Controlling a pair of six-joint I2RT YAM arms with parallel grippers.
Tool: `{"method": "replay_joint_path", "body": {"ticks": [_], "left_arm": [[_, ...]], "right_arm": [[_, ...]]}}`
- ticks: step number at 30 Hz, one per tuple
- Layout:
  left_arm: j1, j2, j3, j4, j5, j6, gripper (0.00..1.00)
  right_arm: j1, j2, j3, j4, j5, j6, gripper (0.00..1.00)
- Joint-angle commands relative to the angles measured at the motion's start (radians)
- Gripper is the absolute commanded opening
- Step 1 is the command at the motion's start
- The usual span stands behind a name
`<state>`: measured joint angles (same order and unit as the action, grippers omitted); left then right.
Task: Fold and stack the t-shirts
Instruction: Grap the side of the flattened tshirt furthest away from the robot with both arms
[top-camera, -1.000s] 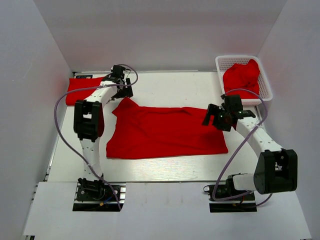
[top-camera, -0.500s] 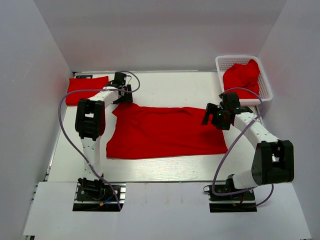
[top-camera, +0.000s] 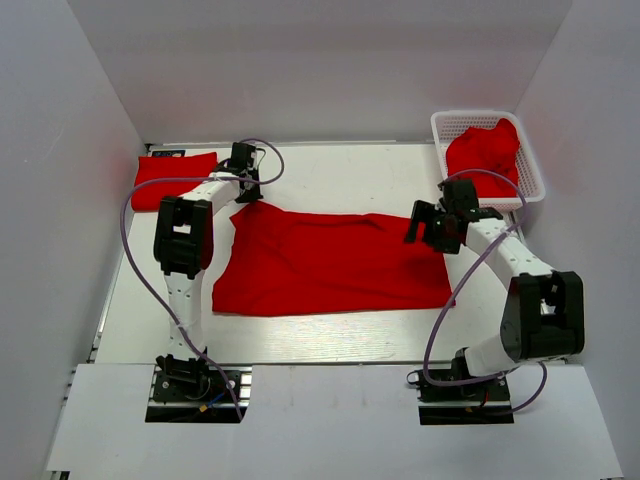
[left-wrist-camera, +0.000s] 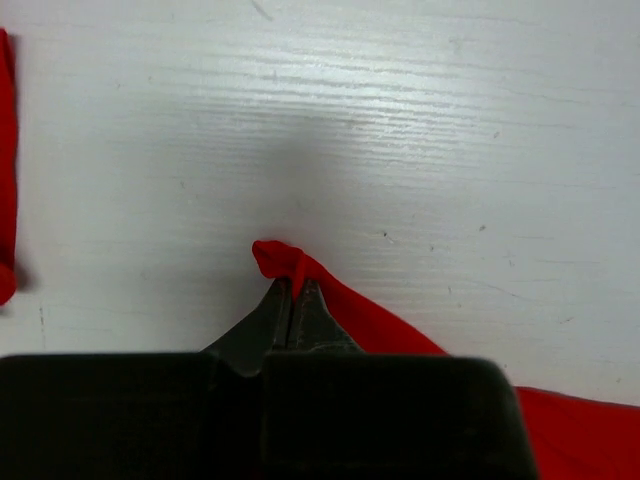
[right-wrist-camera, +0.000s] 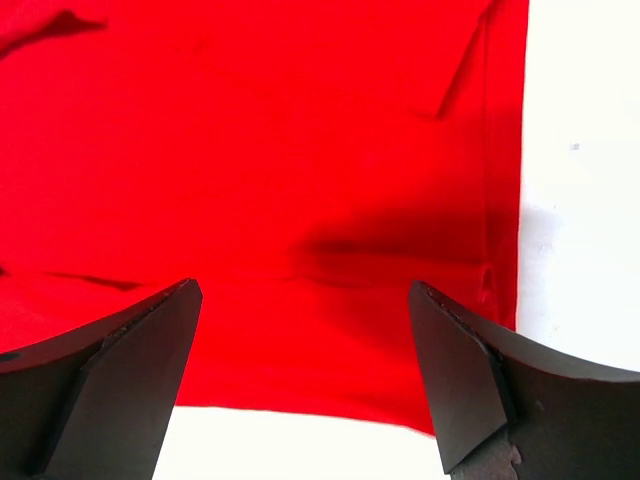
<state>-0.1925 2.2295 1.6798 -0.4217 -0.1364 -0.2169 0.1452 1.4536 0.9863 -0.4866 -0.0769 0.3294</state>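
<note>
One red t-shirt (top-camera: 330, 262) lies spread flat across the middle of the table. My left gripper (top-camera: 249, 194) is shut on its far left corner. In the left wrist view the fingertips (left-wrist-camera: 290, 292) pinch a small bunched tip of red fabric (left-wrist-camera: 276, 258). My right gripper (top-camera: 426, 231) hovers open over the shirt's far right corner. In the right wrist view its gripper (right-wrist-camera: 305, 310) has wide-apart jaws with the shirt (right-wrist-camera: 300, 150) below them and nothing between them. A folded t-shirt (top-camera: 170, 178) lies at the back left. Another crumpled one (top-camera: 483, 150) fills the basket.
A white mesh basket (top-camera: 531, 172) stands at the back right corner. White walls close in the table on the left, back and right. Bare table (top-camera: 340, 175) shows behind the spread shirt, and the folded shirt's edge (left-wrist-camera: 5, 150) shows at the left of the left wrist view.
My left gripper came down onto the spread shirt's far left corner and shut on it. The right gripper shifted slightly toward the far side and stayed open.
</note>
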Motion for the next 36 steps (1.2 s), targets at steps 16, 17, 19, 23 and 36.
{"method": "replay_joint_path", "body": {"ticks": [16, 17, 19, 23, 36], "left_arm": [[0.004, -0.08, 0.046, 0.107, 0.144, 0.191, 0.0], [0.004, -0.08, 0.046, 0.107, 0.144, 0.191, 0.0], [0.004, -0.08, 0.058, 0.107, 0.155, 0.202, 0.0], [0.004, -0.08, 0.069, 0.097, 0.155, 0.211, 0.0], [0.004, -0.129, 0.06, 0.097, 0.155, 0.243, 0.0]], "right_arm": [[-0.018, 0.261, 0.176, 0.071, 0.147, 0.011, 0.9], [-0.021, 0.266, 0.178, 0.077, 0.146, 0.01, 0.9], [-0.024, 0.28, 0.173, 0.094, 0.119, 0.0, 0.9], [-0.03, 0.313, 0.176, 0.146, 0.088, -0.015, 0.9], [-0.033, 0.329, 0.204, 0.213, 0.018, -0.033, 0.27]]}}
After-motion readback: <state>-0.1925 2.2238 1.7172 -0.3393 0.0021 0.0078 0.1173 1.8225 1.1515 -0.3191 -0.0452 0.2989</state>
